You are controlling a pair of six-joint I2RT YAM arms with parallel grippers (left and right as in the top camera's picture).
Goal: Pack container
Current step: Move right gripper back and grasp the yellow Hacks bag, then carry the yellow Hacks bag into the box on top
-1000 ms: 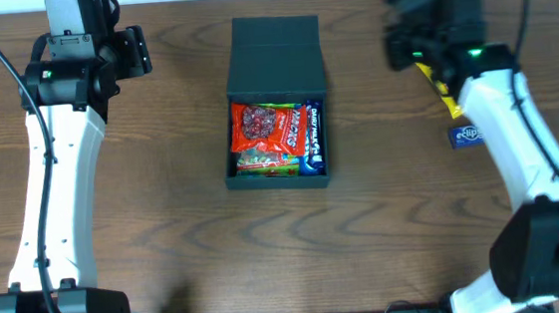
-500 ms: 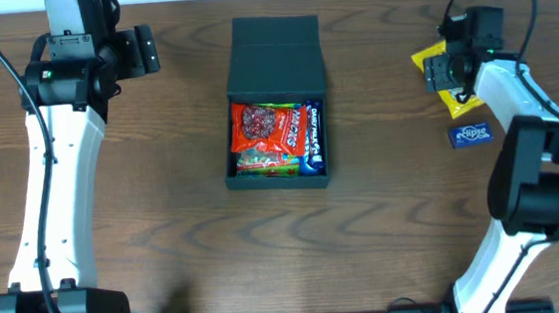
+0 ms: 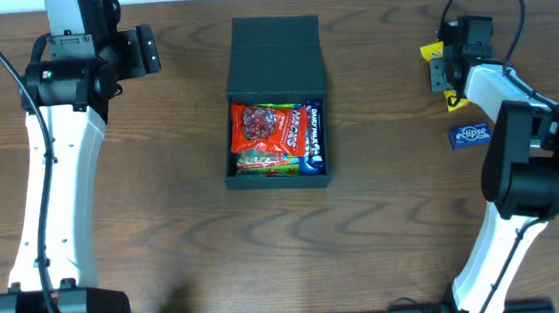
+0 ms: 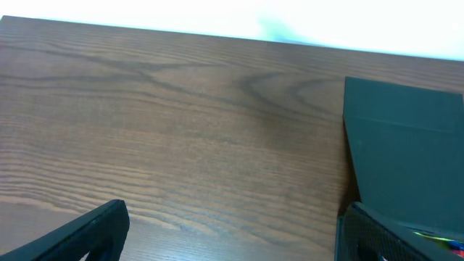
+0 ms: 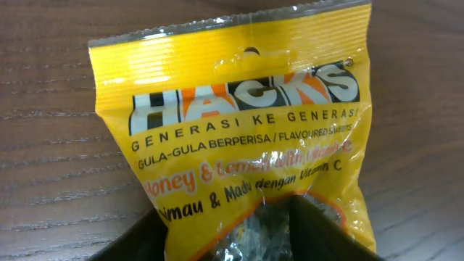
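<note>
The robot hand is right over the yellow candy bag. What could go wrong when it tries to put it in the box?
1. The right end effector is over only the middle of the yellow packet, so the shiny bag might slip out or dangle.
2. The container already holds a red packet and others, so the yellow one may sit high and block the lid.
3. The arm could bump the blue Eclipse pack lying close by.

dark teal-green matte square box [image 3: 276,47]: plain | red plastic snack packet [image 3: 265,126]: green edge | yellow plastic sachet [image 5: 239,130]: black, white, orange lettering | small blue packet [image 3: 470,134]: white lettering | brown surface [image 3: 186,234]: wood-grain streaks
</note>
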